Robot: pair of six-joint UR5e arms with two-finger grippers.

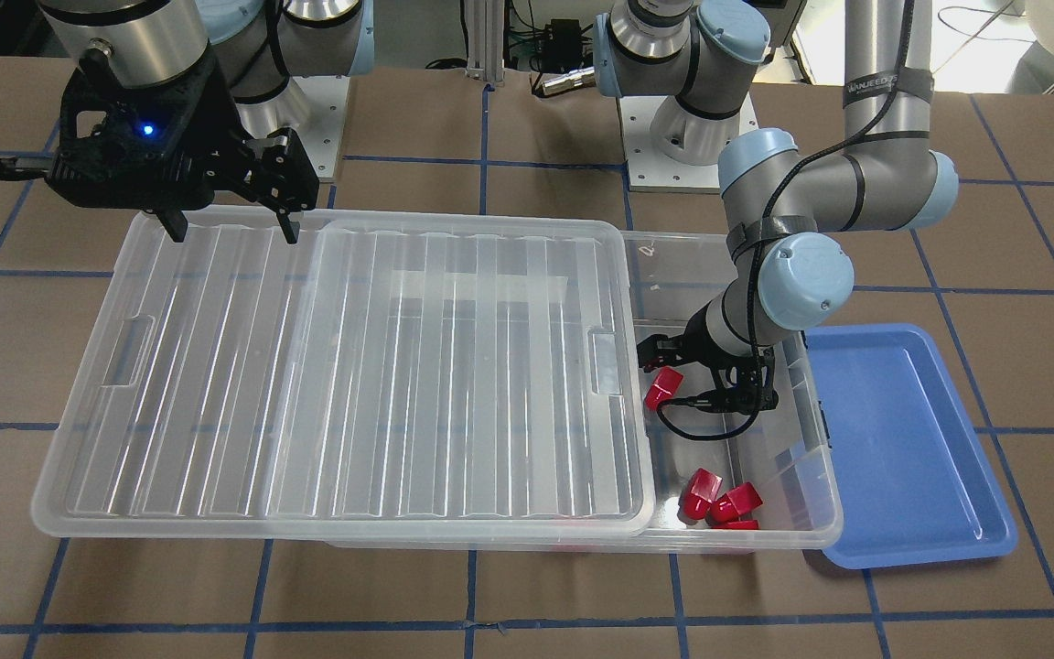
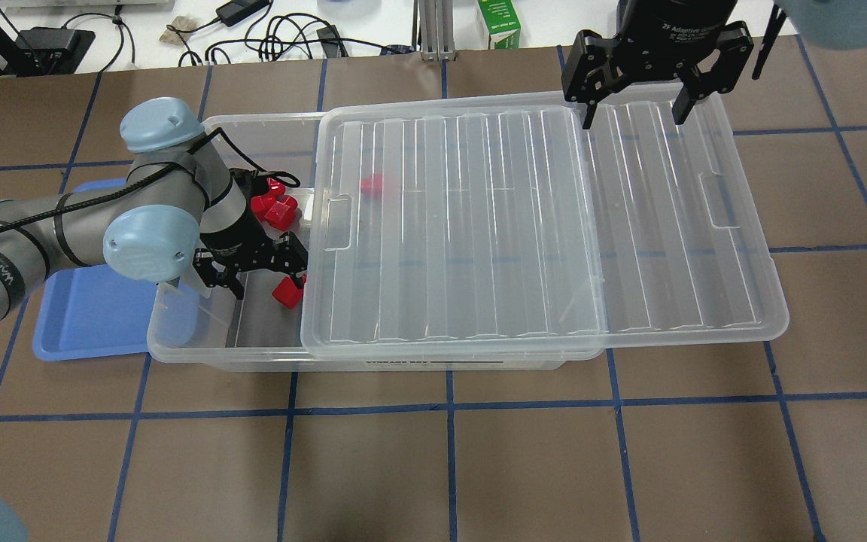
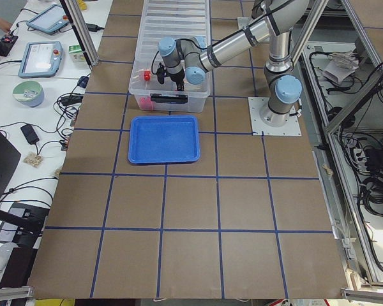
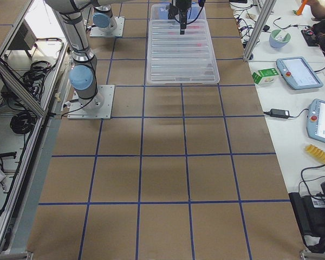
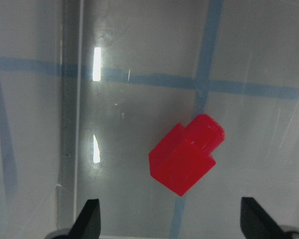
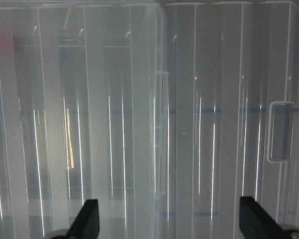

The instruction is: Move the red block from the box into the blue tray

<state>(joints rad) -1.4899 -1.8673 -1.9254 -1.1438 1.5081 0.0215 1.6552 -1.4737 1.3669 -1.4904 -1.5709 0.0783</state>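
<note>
The clear box (image 2: 253,354) lies across the table with its ribbed lid (image 2: 516,226) slid toward my right, so its left end is uncovered. My left gripper (image 2: 264,280) is open inside that uncovered end, pointing down over a red block (image 2: 288,292). In the left wrist view the block (image 5: 187,159) lies on the box floor between and ahead of my open gripper (image 5: 170,224), nearer the right finger. Other red blocks (image 2: 274,207) lie at the far side of the box. The blue tray (image 2: 87,316) is beside the box's left end. My right gripper (image 2: 633,113) is open over the lid's far edge.
One more red block (image 2: 373,184) shows faintly under the lid. The lid overhangs the box's right end. In the front-facing view the tray (image 1: 902,439) touches the box's end wall (image 1: 737,535). Blue tape lines grid the brown table.
</note>
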